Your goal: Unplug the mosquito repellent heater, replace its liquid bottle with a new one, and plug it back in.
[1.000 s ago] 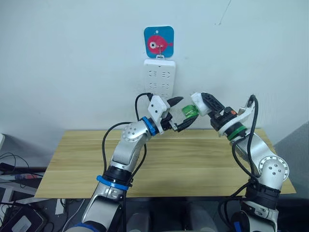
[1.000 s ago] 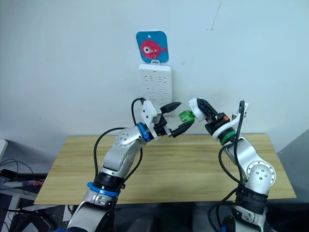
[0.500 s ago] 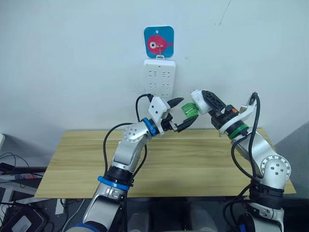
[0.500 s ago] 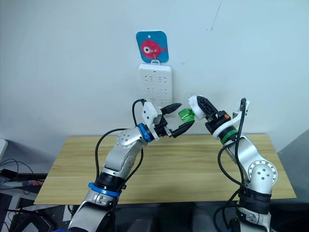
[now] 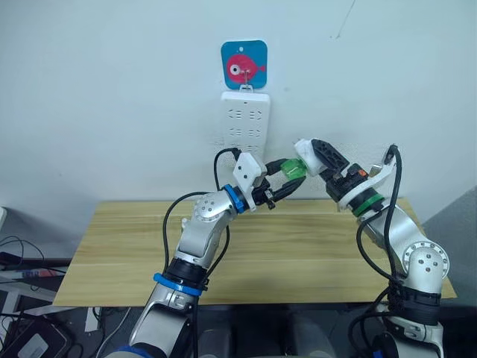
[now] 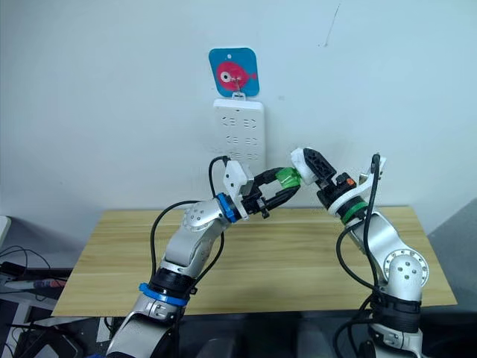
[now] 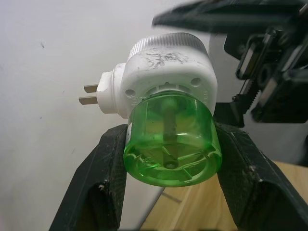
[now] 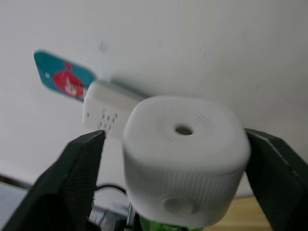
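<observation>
Green plastic marks the meeting point of the two arms above the wooden table [image 5: 246, 246]: in the left eye view, the liquid bottle [image 5: 293, 169] sits between the left gripper [image 5: 283, 179], reaching in from the robot's left, and the right gripper [image 5: 311, 158], which flanks the mosquito repellent heater [image 5: 303, 155] out in the air, unplugged, just below and to the right of the white power strip [image 5: 246, 118] hanging on the wall under a blue fish-print hook [image 5: 244, 65]. The right eye view shows the same line-up, bottle and heater lying on one slanted axis, the bottle end pointing down toward the left arm, which is the nearer one for pulling it off. From the left wrist view, the bottle's round base faces the camera with its wick stem running straight back into the heater, whose two metal prongs [image 7: 90, 94] stick out sideways; the black fingers [image 7: 103, 178] stand apart just enough to flank the bottle and press its sides, so they appear clamped on it. In the right wrist view, the heater's vented top fills the space between that gripper's fingers [image 8: 72, 178], which are spread wide and opening around it, with a sliver of green showing below. The bottle still looks seated, so removal likely calls for twisting about that shared axis.
</observation>
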### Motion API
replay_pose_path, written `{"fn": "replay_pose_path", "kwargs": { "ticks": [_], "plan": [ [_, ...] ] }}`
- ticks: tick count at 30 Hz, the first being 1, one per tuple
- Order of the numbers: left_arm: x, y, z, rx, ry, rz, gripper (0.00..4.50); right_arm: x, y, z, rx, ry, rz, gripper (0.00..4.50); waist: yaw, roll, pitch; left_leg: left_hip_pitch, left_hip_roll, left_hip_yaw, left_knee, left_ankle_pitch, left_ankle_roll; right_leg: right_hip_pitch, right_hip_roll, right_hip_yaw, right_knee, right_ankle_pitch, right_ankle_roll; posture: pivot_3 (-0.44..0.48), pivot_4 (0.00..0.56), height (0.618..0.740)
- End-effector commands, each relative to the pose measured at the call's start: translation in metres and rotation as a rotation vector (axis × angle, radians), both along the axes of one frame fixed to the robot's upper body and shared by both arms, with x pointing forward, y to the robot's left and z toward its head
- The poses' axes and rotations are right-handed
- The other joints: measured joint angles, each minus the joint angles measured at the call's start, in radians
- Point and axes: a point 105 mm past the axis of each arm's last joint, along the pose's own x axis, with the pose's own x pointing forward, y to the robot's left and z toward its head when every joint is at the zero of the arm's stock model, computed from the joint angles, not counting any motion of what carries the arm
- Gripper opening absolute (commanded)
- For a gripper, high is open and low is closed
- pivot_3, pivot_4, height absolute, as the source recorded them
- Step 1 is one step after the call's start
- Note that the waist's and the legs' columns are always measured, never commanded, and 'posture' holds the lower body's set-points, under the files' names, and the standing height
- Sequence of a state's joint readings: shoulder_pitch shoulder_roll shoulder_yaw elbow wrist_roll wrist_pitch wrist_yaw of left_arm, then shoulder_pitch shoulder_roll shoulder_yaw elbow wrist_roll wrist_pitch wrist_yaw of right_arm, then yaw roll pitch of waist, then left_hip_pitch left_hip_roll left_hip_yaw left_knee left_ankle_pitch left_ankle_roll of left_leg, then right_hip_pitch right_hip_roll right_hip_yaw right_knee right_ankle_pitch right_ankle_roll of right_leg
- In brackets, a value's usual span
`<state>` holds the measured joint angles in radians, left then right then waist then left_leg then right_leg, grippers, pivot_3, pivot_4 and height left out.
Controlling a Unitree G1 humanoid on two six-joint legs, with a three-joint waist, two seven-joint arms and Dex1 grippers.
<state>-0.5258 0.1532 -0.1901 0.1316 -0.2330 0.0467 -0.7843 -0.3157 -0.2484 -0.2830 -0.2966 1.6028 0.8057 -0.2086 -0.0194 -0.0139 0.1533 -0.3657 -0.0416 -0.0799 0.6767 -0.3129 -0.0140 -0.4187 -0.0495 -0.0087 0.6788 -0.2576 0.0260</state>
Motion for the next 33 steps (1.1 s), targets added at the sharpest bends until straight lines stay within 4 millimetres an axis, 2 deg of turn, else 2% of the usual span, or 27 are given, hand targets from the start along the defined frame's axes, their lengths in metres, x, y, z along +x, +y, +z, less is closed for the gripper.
{"fn": "replay_pose_path", "kwargs": {
  "ticks": [1, 6, 9, 11, 21, 33],
  "plan": [
    [-0.009, 0.004, 0.009, 0.102, -0.127, -0.112, 2.28, -0.010, -0.005, -0.006, -0.076, 0.017, 0.152, 4.49, 0.001, 0.000, 0.000, 0.000, 0.000, 0.000, 0.000, 0.000, 0.000, 0.000, 0.000, 0.000, -0.001, 0.000, 0.000, 0.001, 0.147, 0.740],
    [-0.016, 0.017, -0.005, 0.246, -0.170, -0.242, 2.28, -0.027, -0.016, -0.013, -0.159, 0.095, 0.450, 4.49, 0.002, 0.002, 0.002, 0.001, 0.001, 0.000, 0.000, -0.001, 0.002, 0.005, 0.005, 0.000, -0.006, 0.000, 0.000, 0.012, 0.144, 0.740],
    [-0.020, 0.021, -0.009, 0.286, -0.181, -0.291, 2.28, -0.037, -0.014, -0.011, -0.186, 0.134, 0.596, 4.49, 0.004, 0.001, 0.002, 0.001, 0.001, 0.000, 0.001, -0.001, 0.003, 0.006, 0.005, 0.000, -0.007, 0.000, 0.000, 0.016, 0.143, 0.740],
    [-0.024, 0.021, -0.014, 0.311, -0.198, -0.320, 2.28, -0.041, -0.011, -0.017, -0.232, 0.175, 0.656, 4.49, 0.004, 0.001, 0.002, 0.001, 0.002, -0.001, 0.001, -0.001, 0.003, 0.006, 0.004, 0.000, -0.008, 0.000, 0.000, 0.016, 0.143, 0.740],
    [-0.038, 0.007, -0.012, 0.278, -0.219, -0.349, 2.28, -0.033, -0.003, -0.028, -0.258, 0.223, 0.680, 4.49, 0.024, 0.001, 0.002, -0.001, 0.001, -0.002, 0.001, -0.002, 0.004, 0.009, 0.000, -0.001, -0.015, 0.000, 0.000, 0.052, 0.142, 0.740],
    [-0.036, 0.016, -0.010, 0.297, -0.222, -0.347, 2.28, -0.027, -0.021, -0.032, -0.310, 0.254, 0.656, 4.49, 0.032, 0.001, 0.002, 0.000, 0.000, -0.002, 0.001, -0.002, 0.004, 0.009, 0.000, -0.001, -0.015, 0.001, 0.001, 0.040, 0.141, 0.740]
  ]
}}
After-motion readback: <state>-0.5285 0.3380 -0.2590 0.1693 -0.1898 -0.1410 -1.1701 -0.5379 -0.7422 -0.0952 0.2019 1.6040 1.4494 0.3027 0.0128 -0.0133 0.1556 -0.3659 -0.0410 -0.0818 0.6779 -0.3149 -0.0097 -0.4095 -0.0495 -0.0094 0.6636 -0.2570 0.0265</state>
